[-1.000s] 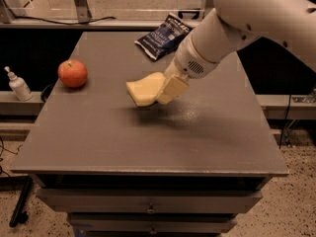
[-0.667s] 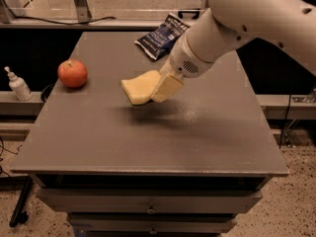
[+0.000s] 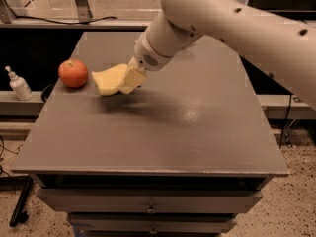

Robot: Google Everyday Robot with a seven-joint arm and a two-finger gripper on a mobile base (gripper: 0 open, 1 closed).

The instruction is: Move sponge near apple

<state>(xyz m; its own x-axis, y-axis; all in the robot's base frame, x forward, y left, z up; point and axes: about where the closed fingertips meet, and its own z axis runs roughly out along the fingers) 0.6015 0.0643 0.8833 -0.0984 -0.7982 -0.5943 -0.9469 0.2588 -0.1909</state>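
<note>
The red-orange apple [image 3: 73, 73] sits on the grey table [image 3: 197, 132] near its left edge. The pale yellow sponge [image 3: 109, 79] is held just above the table, a short gap right of the apple. My gripper [image 3: 132, 80] comes in from the upper right on a thick white arm and is shut on the sponge's right end. The sponge hangs out to the left of the fingers, its shadow on the table below it.
A small white pump bottle [image 3: 19, 84] stands on a lower ledge left of the table. The table has drawers [image 3: 148, 201] at the front. A dark gap and a shelf lie behind and to the left.
My gripper has carried the sponge left across the table, from near the middle to close beside the apple. The dark bag at the back is now hidden behind the arm.
</note>
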